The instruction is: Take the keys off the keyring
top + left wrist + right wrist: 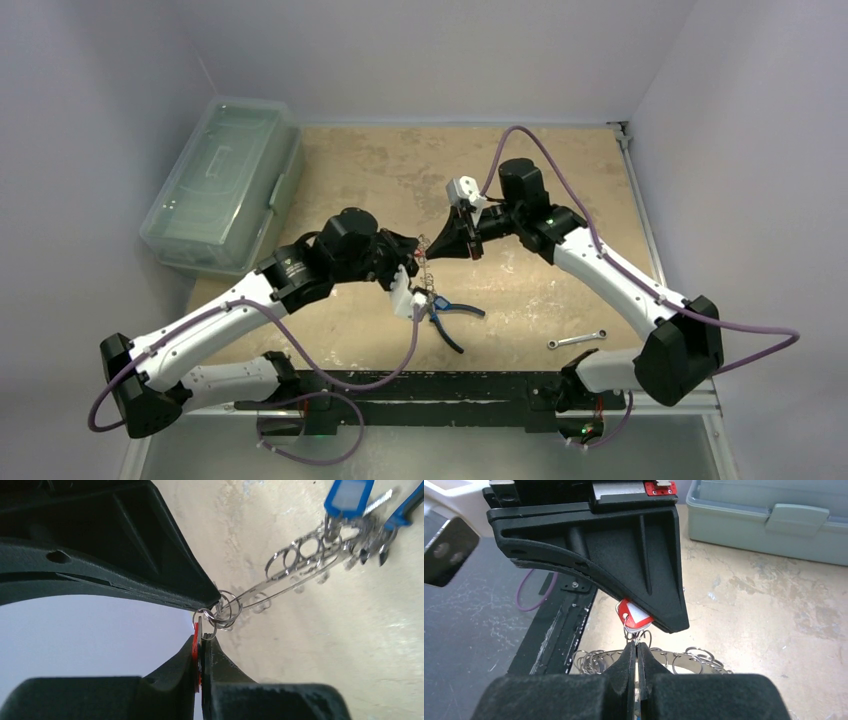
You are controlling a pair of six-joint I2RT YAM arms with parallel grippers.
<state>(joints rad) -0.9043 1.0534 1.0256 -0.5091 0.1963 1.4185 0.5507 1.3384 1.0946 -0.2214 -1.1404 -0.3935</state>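
The keyring (425,272) hangs above the table between my two grippers, its keys (320,550) trailing down. My left gripper (412,252) is shut on a red plastic key tag (196,652); in the left wrist view its jaws (204,642) pinch the tag on edge. The tag's small split ring (206,625) links to the keyring. My right gripper (432,245) is shut on the keyring's wire (684,661) just below the red tag (634,617); its jaws (636,647) stand closed. A blue tag (348,495) hangs further along the ring.
Blue-handled pliers (450,315) lie on the table just under the hanging keys. A silver wrench (577,340) lies at the front right. A closed clear plastic box (225,185) stands at the back left. The black base rail (420,385) runs along the near edge.
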